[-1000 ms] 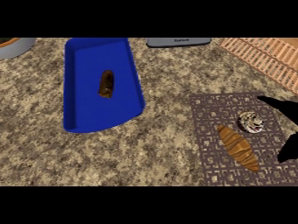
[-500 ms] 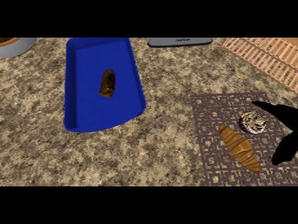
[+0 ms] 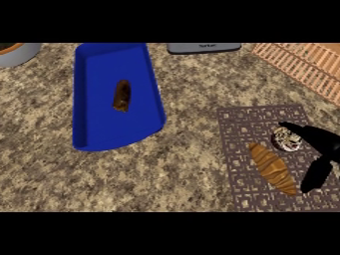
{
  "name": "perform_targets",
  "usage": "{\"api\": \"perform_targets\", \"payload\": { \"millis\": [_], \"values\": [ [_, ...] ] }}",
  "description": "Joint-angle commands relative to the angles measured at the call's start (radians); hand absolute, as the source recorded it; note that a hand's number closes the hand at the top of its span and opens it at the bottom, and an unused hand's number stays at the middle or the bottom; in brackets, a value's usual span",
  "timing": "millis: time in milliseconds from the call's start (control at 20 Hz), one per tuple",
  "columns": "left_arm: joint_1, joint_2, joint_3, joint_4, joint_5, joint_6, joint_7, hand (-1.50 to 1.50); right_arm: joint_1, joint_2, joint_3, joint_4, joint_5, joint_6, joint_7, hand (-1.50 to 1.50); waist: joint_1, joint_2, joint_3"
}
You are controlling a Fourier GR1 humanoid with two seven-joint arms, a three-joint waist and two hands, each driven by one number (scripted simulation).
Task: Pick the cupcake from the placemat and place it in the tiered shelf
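Scanning from the left, I pass the blue tray (image 3: 102, 124), then the croissant (image 3: 273, 168), with the cupcake (image 3: 285, 139) up and right of it on the placemat (image 3: 239, 149). My right hand (image 3: 327, 149), spread and holding nothing, sits just right of the cupcake, one finger reaching over its far edge, the other clear of it.

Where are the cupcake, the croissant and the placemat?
cupcake (image 3: 283, 139), head view, visible left part of its top.
croissant (image 3: 272, 168), head view, middle of its body.
placemat (image 3: 240, 124), head view, bare upper-left area.
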Motion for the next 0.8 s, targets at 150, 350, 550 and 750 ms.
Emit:
{"api": "perform_targets", "payload": {
  "millis": [150,350,550,750],
  "values": [
    [-0.289,-0.02,0.004,-0.21,-0.007,0.005,-0.173,0.0,0.012,0.04,0.01,0.04,0.016,-0.036,-0.013,-1.5,-0.026,-0.006,0.012],
    [-0.293,-0.031,0.016,-0.2,-0.018,-0.002,-0.171,0.0,-0.014,0.033,0.003,0.033,0.056,-0.09,-0.022,1.5,-0.033,-0.013,0.01],
    [-0.318,-0.029,0.035,-0.201,-0.026,-0.007,-0.157,0.0,-0.032,0.023,0.005,0.024,0.105,-0.149,-0.046,1.5,-0.042,-0.013,0.01],
    [-0.312,-0.045,0.04,-0.195,-0.034,-0.019,-0.17,0.0,-0.04,0.026,0.003,0.03,0.146,-0.214,-0.062,1.5,-0.029,-0.019,0.01]
  ]
}}
